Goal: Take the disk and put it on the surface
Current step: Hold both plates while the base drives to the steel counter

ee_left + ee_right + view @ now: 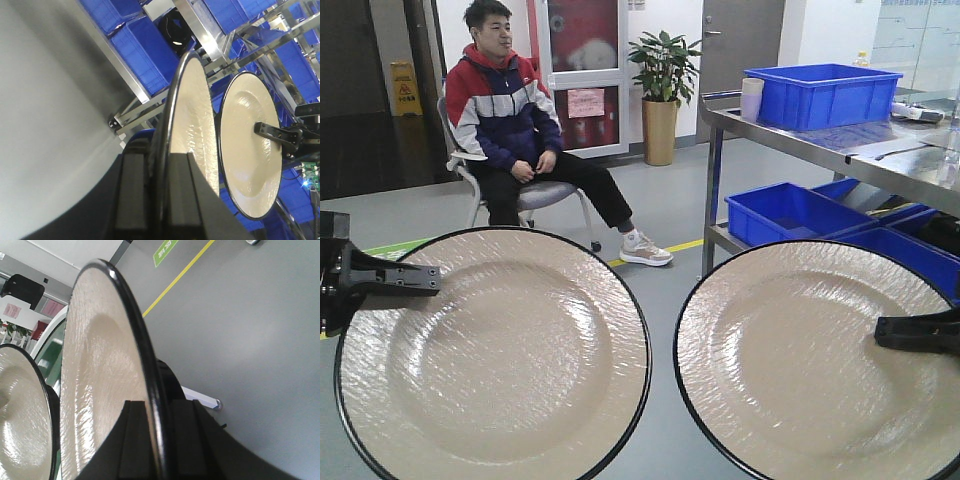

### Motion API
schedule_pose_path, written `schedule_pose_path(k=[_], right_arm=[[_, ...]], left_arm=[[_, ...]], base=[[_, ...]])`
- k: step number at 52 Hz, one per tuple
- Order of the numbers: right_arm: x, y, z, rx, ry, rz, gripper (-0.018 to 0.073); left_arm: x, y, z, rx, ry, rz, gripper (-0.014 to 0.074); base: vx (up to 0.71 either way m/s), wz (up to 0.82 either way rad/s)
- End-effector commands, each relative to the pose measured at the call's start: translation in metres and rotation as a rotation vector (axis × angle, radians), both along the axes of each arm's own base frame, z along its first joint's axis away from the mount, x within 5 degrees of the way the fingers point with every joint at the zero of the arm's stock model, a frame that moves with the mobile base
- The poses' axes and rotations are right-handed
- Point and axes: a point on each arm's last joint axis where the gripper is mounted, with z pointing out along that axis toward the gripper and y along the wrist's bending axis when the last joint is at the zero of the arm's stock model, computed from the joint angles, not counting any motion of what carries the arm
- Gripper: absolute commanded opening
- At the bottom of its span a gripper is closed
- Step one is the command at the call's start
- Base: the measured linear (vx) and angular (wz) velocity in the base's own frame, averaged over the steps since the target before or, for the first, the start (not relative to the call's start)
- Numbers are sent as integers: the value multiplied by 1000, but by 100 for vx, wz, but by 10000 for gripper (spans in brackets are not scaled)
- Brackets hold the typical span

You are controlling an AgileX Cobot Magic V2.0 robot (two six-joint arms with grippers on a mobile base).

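As front and wrist views show, jaws clamp left disk (pixel 195 110) and right disk (pixel 100 390).

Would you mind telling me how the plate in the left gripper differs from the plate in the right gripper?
The left plate is clamped at its left rim by the left gripper; the right plate is clamped at its right rim by the right gripper. In the front view the left plate sits before the seated man, the right plate before the blue bins. Both are round, beige, ripple-textured, black-rimmed.
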Motion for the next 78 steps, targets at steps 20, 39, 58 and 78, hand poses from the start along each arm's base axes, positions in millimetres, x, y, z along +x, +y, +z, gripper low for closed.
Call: schedule_pose_path(k=[20, 39, 58, 78], right_arm=[[-5, 4, 27, 93, -105, -10, -9], [-5, 4, 27, 93, -105, -10, -9], [-5, 5, 27, 94, -105, -9, -9], [-5, 4, 27, 94, -105, -10, -9]], left_arm=[[-8, -5, 30, -138, -81, 10, -5], [-8, -5, 30, -138, -81, 10, -5], [-8, -5, 30, -138, -81, 10, -5], [-8, -5, 30, -138, -81, 10, -5]], base=[[28, 0], [37, -3], [44, -7], [47, -14]])
